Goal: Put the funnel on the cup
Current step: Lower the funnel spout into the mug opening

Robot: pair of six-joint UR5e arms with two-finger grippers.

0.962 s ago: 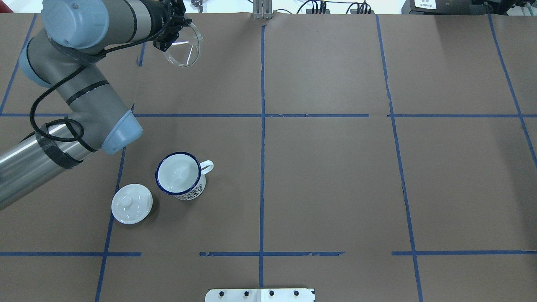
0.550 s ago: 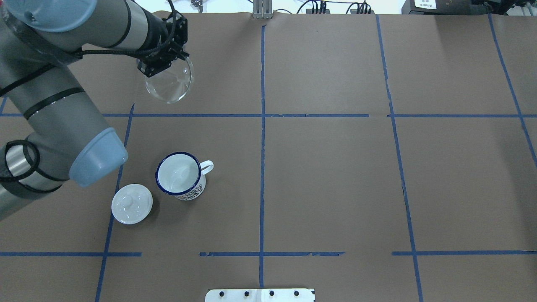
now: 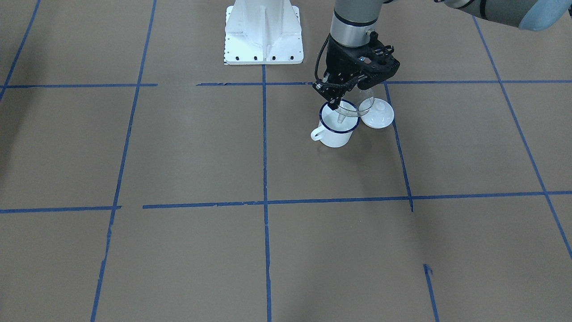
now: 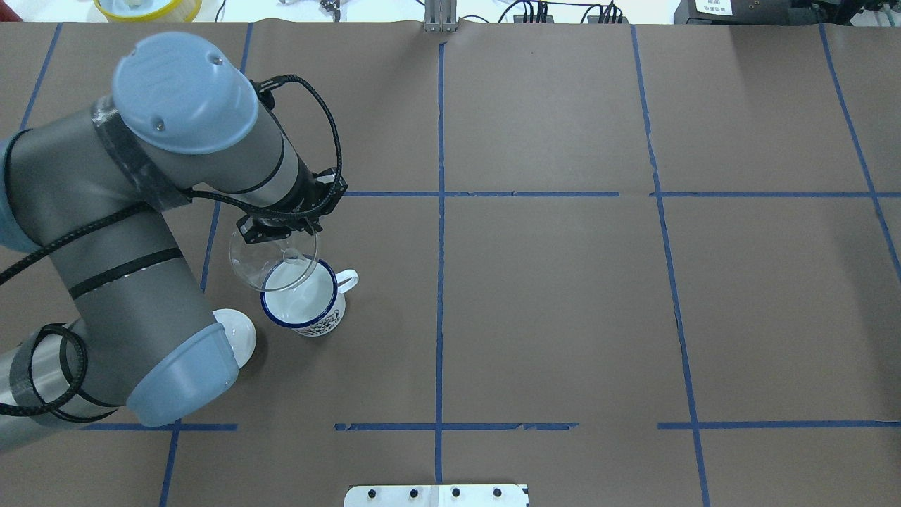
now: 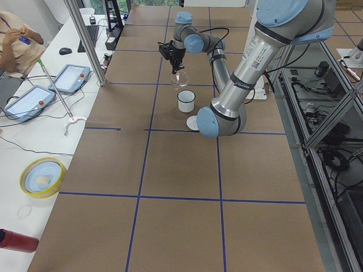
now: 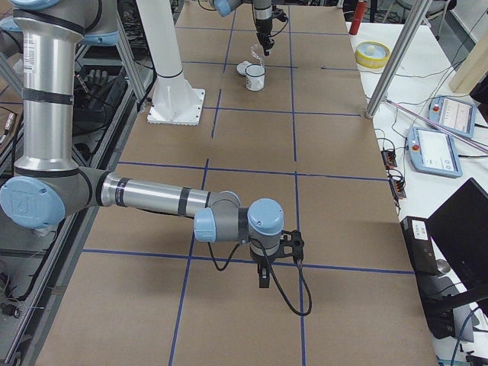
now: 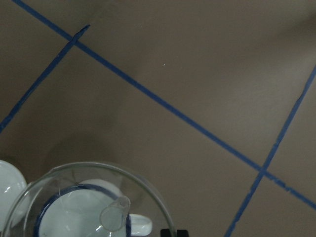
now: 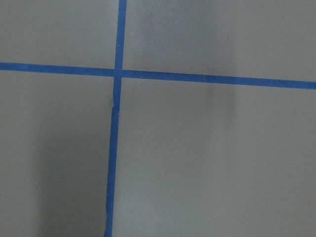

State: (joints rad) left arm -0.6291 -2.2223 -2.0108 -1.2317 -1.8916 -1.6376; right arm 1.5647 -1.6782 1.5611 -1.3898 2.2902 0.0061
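Overhead exterior: left claw (image 4: 279, 234) grips clear ribbed funnel (image 4: 255, 271) (spout down) over white enamel cup (image 4: 314, 318).

Bright, even overhead light — soft shadows, sharp focus

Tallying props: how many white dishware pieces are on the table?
2: the enamel mug under the funnel, and the domed lid beside it, half hidden overhead by the left arm.
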